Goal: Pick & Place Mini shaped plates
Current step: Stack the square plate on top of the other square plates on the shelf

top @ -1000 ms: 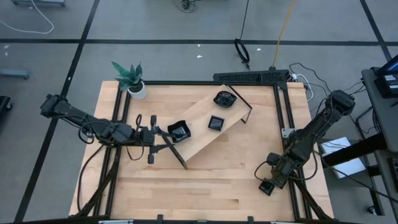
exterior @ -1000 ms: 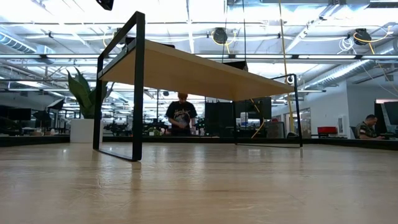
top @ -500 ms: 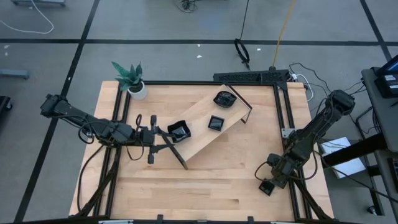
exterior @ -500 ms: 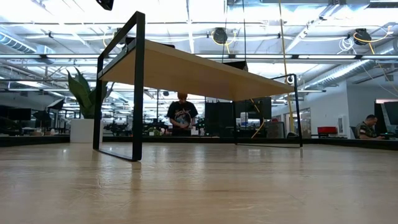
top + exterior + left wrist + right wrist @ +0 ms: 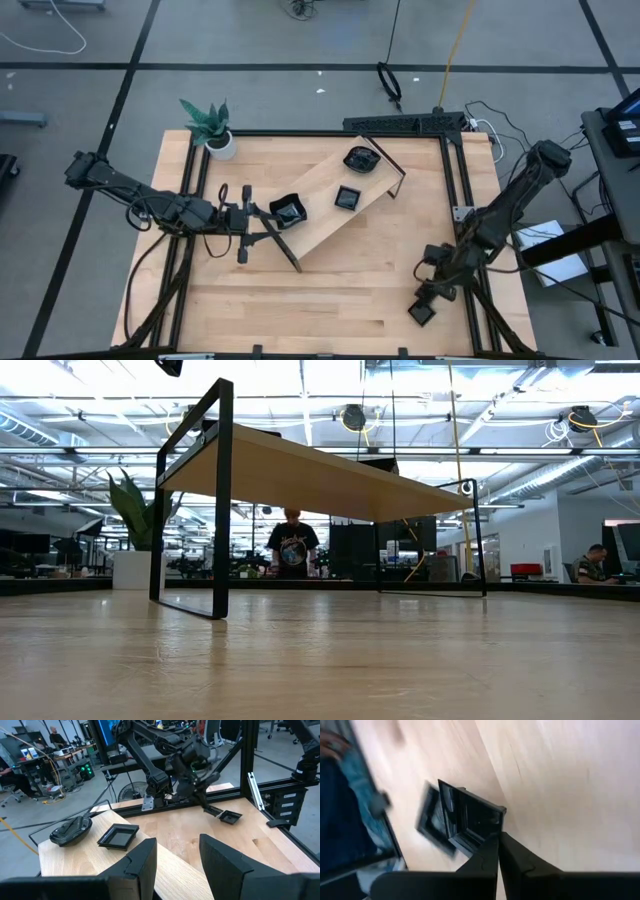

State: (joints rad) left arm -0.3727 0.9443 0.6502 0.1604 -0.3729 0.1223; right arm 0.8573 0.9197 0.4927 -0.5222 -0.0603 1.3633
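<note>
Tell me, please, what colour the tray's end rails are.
Black, clearest in the low view: end rails.

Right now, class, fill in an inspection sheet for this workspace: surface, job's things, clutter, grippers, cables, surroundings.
Surface: pale wooden table, black frame.
Job's things: three mini plates on the wooden tray; a fourth and a fifth plate near the right front edge.
Clutter: potted plant at the rear left corner.
Grippers: left gripper open beside the tray; right gripper shut on the fifth plate.
Cables: several on the floor behind.
Surroundings: people beyond the table.
</note>
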